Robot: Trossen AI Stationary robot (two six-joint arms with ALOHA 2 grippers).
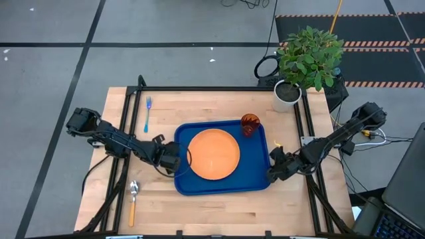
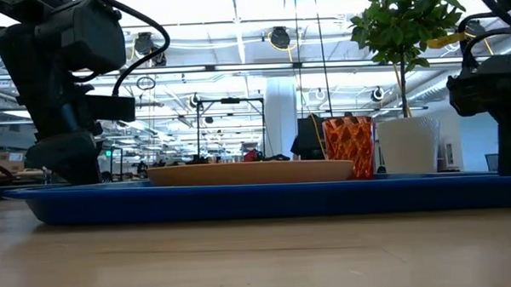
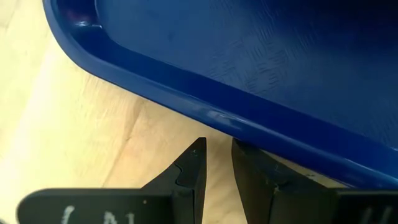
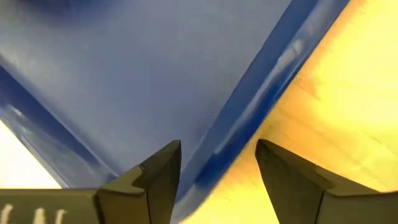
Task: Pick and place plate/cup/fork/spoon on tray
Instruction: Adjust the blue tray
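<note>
The blue tray (image 1: 255,179) lies mid-table with the orange plate (image 1: 214,154) flat on it. The orange-red cup (image 1: 250,124) stands upright in its far right corner. The light-blue fork (image 1: 147,113) lies on the wood at the far left. The spoon (image 1: 133,199) lies near the front left. My left gripper (image 3: 217,144) is at the tray's left rim, its fingers a narrow gap apart with only wood between them. My right gripper (image 4: 217,146) is half open at the tray's right rim near the front corner. One of its fingers is over the tray floor and the other over the table. My left gripper slants down from the table's left side. One fingertip (image 3: 241,149) stands right against the outer edge of the tray's left rim (image 3: 217,118). I cannot tell whether it touches the rim. The tray lies flat on the table.
A potted plant in a white pot (image 1: 289,91) stands at the table's far right corner. Black frame rails (image 1: 126,113) run along both sides of the table. Bare wood (image 1: 219,212) lies along the near edge.
</note>
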